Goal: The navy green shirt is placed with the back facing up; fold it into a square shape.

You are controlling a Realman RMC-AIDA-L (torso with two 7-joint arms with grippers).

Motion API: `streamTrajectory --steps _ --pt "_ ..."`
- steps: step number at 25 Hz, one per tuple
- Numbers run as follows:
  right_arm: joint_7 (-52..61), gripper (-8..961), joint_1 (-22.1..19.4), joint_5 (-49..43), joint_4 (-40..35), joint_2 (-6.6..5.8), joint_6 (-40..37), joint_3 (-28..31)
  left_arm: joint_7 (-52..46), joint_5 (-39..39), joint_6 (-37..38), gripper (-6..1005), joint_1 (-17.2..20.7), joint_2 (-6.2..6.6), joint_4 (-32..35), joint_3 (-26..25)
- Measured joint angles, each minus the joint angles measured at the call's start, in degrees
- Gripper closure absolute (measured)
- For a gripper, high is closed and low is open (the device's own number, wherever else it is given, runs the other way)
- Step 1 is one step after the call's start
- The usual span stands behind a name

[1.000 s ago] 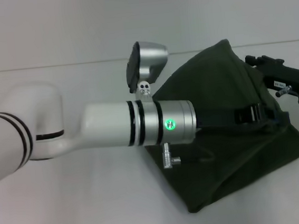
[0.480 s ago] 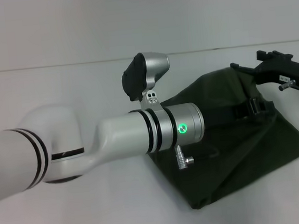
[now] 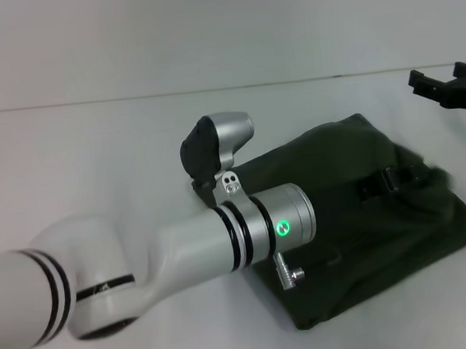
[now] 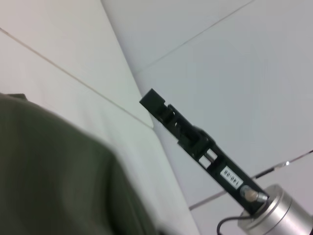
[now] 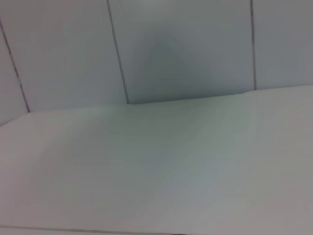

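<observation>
Shirt point(image 3: 363, 236) folded, right gripper point(image 4: 178, 128) label unclear, perhaps "140-08"

The navy green shirt point(image 3: 362, 228) no longer stands up in a raised peak: its far edge, lifted a second ago, now lies lower and flatter on the surface point(image 3: 91, 155), and the cloth reads as a broad, roughly four-sided folded heap. The right tool point(image 3: 448, 88) has pulled away from the cloth toward the far right, now apart from the shirt and above the bare surface. The left arm has swung lower and nearer the camera, its wrist now angled up over the shirt's near left part, with its black end piece point(image 3: 394, 179) raised above the surface.
</observation>
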Motion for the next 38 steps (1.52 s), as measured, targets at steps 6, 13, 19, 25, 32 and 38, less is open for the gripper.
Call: streamTrajectory --steps 6,13,19,25,32,38 --pt "0.6 88 -1.4 0.3 -0.1 0.08 -0.9 0.1 10.0 0.7 1.9 695 4.0 -0.01 -3.9 -8.0" --pt "16.6 96 -6.2 -4.8 -4.0 -2.99 -15.7 -3.3 7.9 12.4 23.9 375 8.6 0.44 7.5 -8.1" --pt "41.7 103 -6.9 -17.4 -12.3 -7.85 -31.4 -5.6 4.0 20.5 46.1 236 18.8 1.13 28.5 -5.4" --pt "61.4 109 -3.8 -32.6 -19.1 -9.00 -39.8 -5.6 -2.1 20.8 51.1 117 25.5 2.07 39.0 -2.1" --pt "68.3 117 1.9 -45.0 -20.4 -8.40 -45.6 -5.7 -3.6 20.8 51.5 78 25.2 2.23 40.0 1.0" --pt "70.5 124 4.2 -49.8 -21.3 -7.96 -44.9 -5.7 -3.6 20.8 51.2 79 24.5 2.50 40.1 1.7"
